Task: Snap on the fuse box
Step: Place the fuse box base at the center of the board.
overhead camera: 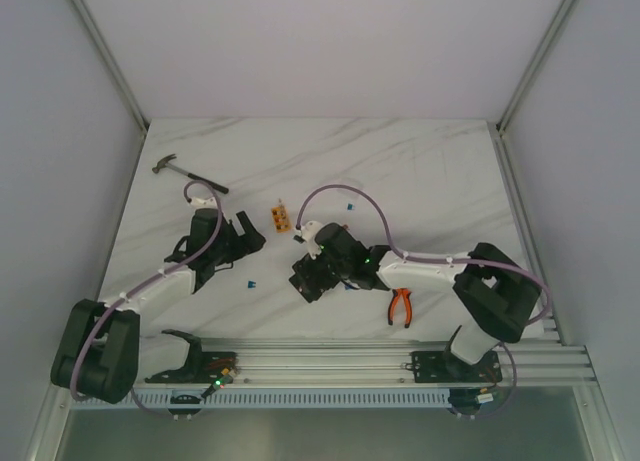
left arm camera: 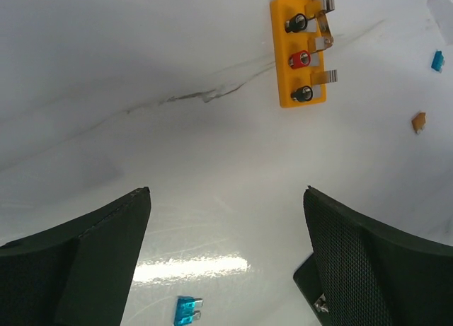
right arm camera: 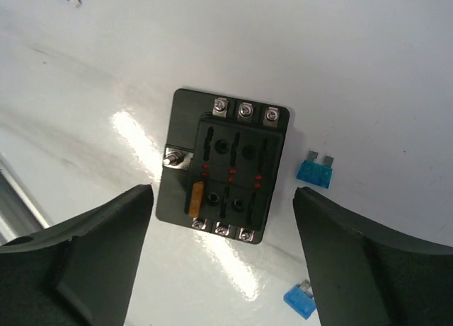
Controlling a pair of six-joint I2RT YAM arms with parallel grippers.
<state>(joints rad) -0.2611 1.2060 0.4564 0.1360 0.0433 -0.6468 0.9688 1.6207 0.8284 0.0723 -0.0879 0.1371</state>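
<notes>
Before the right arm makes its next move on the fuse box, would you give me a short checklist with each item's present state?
1. Right gripper open and empty: ok.
2. Fuse box centred in the right wrist view: ok.
3. Closing path free: not ok, a loose blue fuse lies close beside the box.
4. Slots filled: not ok, only one orange fuse shows seated.
5. Left gripper open, away from the box, near the orange terminal block: ok.
</notes>
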